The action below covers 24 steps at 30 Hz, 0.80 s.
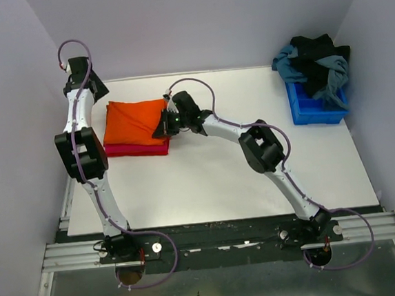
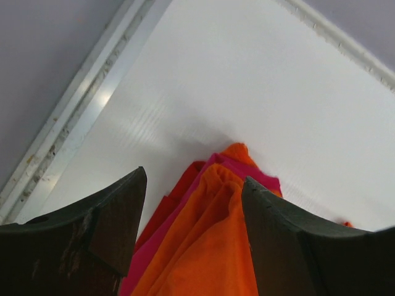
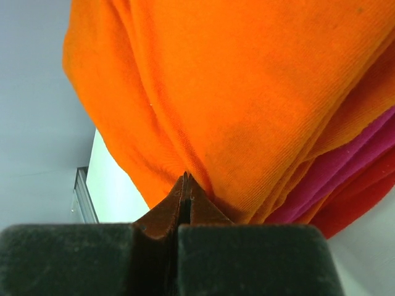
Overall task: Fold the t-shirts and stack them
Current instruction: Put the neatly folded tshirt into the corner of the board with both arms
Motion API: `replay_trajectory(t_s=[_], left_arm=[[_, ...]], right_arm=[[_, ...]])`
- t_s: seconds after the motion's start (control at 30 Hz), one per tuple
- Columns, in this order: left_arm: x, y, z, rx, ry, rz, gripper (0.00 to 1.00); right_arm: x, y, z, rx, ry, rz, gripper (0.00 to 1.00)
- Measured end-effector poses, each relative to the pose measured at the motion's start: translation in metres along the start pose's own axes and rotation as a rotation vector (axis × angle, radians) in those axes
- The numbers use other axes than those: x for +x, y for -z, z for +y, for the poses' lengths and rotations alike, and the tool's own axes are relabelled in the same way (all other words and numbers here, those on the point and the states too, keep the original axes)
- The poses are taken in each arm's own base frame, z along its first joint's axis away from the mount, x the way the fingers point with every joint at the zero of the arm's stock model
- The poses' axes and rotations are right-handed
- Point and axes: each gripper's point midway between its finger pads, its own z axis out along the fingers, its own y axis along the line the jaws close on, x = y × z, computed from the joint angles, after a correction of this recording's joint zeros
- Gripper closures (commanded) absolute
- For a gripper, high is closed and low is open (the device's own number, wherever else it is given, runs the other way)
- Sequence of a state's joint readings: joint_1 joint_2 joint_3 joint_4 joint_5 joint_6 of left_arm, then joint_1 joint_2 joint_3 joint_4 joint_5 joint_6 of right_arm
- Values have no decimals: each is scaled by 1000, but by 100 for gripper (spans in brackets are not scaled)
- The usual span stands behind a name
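The orange t-shirt (image 1: 134, 122) lies folded on top of the magenta-pink t-shirt (image 1: 132, 149) at the back left of the table. My right gripper (image 1: 160, 129) is shut, with its tips touching the orange shirt's right edge (image 3: 234, 80); no cloth shows between the tips (image 3: 186, 176). The magenta shirt (image 3: 364, 154) shows under the orange layers. My left gripper (image 1: 98, 91) is open and empty, hovering over the stack's far left corner. In the left wrist view the orange shirt (image 2: 210, 246) and the magenta shirt (image 2: 145, 253) lie below the gap between the fingers of the left gripper (image 2: 194, 179).
A blue bin (image 1: 315, 106) at the back right holds a heap of dark and teal clothes (image 1: 315, 65). The table's left metal rim (image 2: 74, 129) and the side wall stand close to the left gripper.
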State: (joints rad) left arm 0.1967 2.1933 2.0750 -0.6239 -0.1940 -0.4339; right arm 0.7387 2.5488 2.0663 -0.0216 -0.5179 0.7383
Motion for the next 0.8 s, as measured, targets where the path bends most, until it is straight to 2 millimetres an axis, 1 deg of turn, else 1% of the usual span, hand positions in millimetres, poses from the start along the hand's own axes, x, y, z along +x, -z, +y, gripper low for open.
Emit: replay_trajectory(t_s=[0.07,0.1,0.13,0.2,0.27,0.3,0.37,0.43,0.47,0.57,0.63,0.7,0.8], left_arm=[[14,0,0,20,2,27,27],[28,2,4,23,1,58,31],[38,6,5,29,2,78,36],[55,15,10,40,7,113,54],[66,31,11,65,20,127,67],[66,39,10,82,27,123,72],[61,54,4,130,49,100,84],[51,62,-6,179,66,69,96],[46,63,-10,201,70,57,100],[41,60,-21,249,81,47,100],[42,52,-28,275,88,59,100],[46,39,-34,291,94,76,100],[57,19,-37,294,108,107,100]], right_arm=[[-2,2,2,-2,9,-3,96],[-3,3,4,-4,17,-5,93],[-5,5,6,-4,24,-8,91],[-8,10,12,-4,40,-14,89],[-16,16,22,-13,56,-28,88],[-20,20,26,-18,63,-37,88],[-32,27,36,-31,76,-60,93],[-45,30,46,-47,91,-86,99],[-52,32,50,-55,94,-99,99],[-77,38,61,-80,99,-151,99],[-94,41,62,-88,92,-191,99],[-108,42,55,-86,73,-230,99],[-118,36,37,-64,30,-269,99]])
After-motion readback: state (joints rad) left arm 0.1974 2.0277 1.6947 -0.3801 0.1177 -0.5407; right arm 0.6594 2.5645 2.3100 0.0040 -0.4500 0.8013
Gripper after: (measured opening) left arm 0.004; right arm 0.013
